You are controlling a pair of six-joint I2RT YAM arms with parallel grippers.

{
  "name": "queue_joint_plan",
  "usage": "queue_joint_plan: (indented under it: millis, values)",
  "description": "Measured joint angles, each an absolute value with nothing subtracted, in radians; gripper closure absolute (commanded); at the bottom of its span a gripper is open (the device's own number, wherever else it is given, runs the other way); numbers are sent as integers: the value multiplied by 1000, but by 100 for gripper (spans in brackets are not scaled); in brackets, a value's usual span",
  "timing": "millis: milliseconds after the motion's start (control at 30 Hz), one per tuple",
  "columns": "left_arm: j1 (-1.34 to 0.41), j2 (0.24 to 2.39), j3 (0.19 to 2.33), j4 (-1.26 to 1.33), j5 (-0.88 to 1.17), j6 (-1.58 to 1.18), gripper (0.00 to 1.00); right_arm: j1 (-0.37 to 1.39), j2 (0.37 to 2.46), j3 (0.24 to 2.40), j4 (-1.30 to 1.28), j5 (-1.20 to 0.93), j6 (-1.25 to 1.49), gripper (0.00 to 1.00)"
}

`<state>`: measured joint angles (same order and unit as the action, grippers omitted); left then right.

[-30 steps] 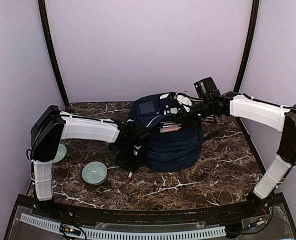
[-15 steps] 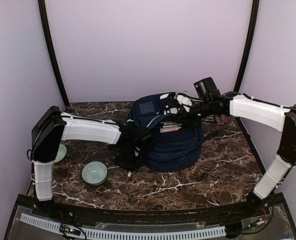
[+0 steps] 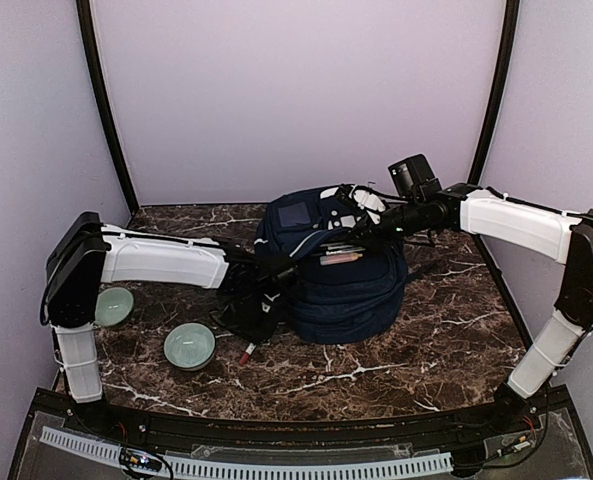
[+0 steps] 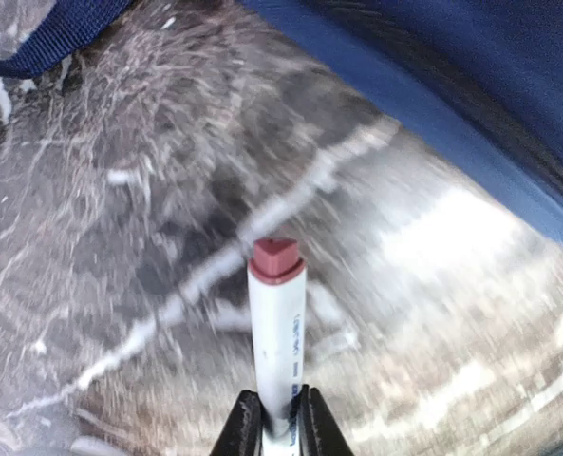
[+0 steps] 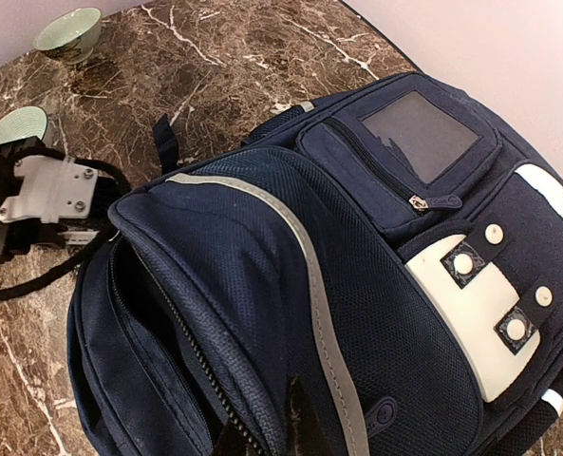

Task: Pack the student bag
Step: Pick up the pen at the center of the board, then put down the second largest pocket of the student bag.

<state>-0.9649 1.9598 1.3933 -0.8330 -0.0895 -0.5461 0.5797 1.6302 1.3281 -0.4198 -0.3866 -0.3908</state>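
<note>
The student bag (image 3: 344,280), navy blue with a grey stripe and pale patches, lies in the middle of the table with its top flap lifted. My right gripper (image 3: 364,235) is shut on the zipper edge of that flap (image 5: 262,418), holding the main compartment open. Book edges and a pinkish item (image 3: 340,257) show in the opening. My left gripper (image 4: 277,432) is shut on a white marker (image 4: 277,323) with a dark red cap, held low over the marble just left of the bag (image 4: 471,85). From above, the marker (image 3: 245,352) points toward the near edge.
Two pale green bowls stand on the left, one (image 3: 189,345) near the front and one (image 3: 112,305) behind the left arm. A loose bag strap (image 4: 44,43) lies on the marble by the left gripper. Pale walls close in the back and sides.
The left arm has swung a little to the left and its jaws have closed tighter on the marker, whose tip has shifted left. The right arm and flap have stayed still.
</note>
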Motion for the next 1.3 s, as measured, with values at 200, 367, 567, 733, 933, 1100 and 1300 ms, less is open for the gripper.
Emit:
queue_joint_plan:
  millis: [200, 367, 567, 733, 933, 1100, 1300]
  values:
    - [-1071, 1839, 1391, -822, -105, -433, 100, 580, 1630, 1328, -420, -387, -391, 100]
    - [-1156, 1815, 1446, -773, -128, -265, 100, 580, 1630, 1328, -420, -391, -391, 100]
    - [-1152, 1830, 1602, -741, -189, -43, 100, 580, 1630, 1328, -420, -392, -390, 100]
    - [-1147, 1924, 1780, -673, -263, 167, 100, 580, 1630, 1328, -420, -392, -390, 100]
    - [-1148, 2055, 1864, -590, -340, 370, 100, 580, 1630, 1328, -420, -392, -390, 100]
    - [-1148, 2108, 1864, -505, -404, 515, 100, 580, 1630, 1328, -420, -392, -390, 100]
    - [-1147, 2193, 1892, -364, -526, 709, 100, 579, 1630, 1328, -420, -392, -390, 100]
